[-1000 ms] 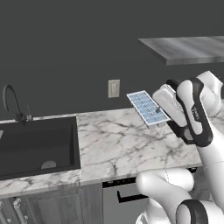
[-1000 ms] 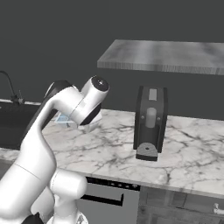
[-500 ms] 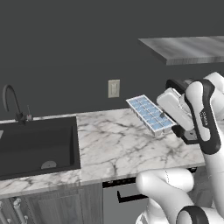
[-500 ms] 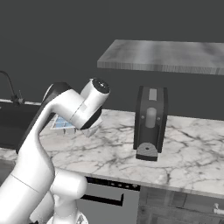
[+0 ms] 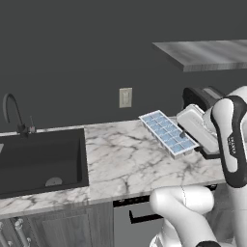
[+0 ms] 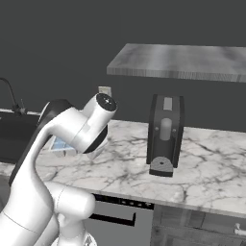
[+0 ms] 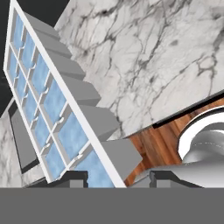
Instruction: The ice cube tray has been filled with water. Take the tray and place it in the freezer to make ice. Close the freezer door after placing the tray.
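The ice cube tray (image 5: 165,131) is a white grid with pale blue water (image 7: 56,101) in its cells. It hangs tilted above the marble counter (image 5: 120,164), between the sink and the coffee machine. My gripper (image 5: 186,141) is shut on the tray's near end, with the white hand behind it. In the hand view the tray (image 7: 48,100) runs up and to the left from between my gripper (image 7: 116,179) tips, seen edge-on with the cells' undersides showing. In the right base view a corner of the tray (image 6: 60,143) peeks out behind my arm. The freezer is out of view.
A dark sink (image 5: 38,161) with a faucet (image 5: 13,113) is set in the counter's left end. A black coffee machine (image 6: 165,134) stands on the counter to the right, under a grey wall shelf (image 6: 182,60). A wall socket (image 5: 125,97) sits behind the tray.
The tray, held in the gripper, has dropped a little and swung toward the robot and to the right. The hand has drawn back with it.
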### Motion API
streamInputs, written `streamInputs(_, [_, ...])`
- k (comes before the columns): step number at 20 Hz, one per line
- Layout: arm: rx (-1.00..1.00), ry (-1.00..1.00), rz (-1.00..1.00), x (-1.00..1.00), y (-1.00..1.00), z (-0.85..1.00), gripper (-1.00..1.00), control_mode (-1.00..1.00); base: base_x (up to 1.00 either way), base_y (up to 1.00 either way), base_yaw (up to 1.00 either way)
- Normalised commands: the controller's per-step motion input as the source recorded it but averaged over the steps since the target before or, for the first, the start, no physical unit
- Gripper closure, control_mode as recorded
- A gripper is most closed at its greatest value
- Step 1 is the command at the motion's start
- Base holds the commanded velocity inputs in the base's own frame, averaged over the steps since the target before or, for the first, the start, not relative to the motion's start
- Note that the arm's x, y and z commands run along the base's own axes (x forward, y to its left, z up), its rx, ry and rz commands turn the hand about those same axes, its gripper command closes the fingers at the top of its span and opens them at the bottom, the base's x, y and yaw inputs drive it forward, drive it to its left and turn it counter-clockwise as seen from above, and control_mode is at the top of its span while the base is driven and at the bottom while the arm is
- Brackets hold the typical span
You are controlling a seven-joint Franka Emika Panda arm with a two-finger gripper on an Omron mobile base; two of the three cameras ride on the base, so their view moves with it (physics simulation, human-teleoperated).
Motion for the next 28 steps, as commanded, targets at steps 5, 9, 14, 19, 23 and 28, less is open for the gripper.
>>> streamInputs(5, [0.00, 0.01, -0.03, 0.23, 0.00, 0.01, 1.00, -1.00, 0.00, 0.00, 0.00])
streamInputs(9, [0.00, 0.01, -0.01, 0.06, -0.03, 0.00, 1.00, -1.00, 0.00, 0.00, 0.00])
streamInputs(14, [0.00, 0.00, 0.00, 0.00, -0.10, 0.00, 1.00, -1.00, 0.00, 0.00, 0.00])
streamInputs(19, [0.00, 0.00, 0.00, -0.07, -0.01, 0.00, 1.00, -1.00, 0.00, 0.00, 0.00])
streamInputs(23, [0.00, 0.00, 0.00, 0.00, 0.00, 0.00, 1.00, 1.00, -0.74, 0.00, 0.00])
streamInputs(28, [0.00, 0.00, 0.00, 0.00, 0.00, 0.00, 1.00, 1.00, -0.84, 0.00, 0.00])
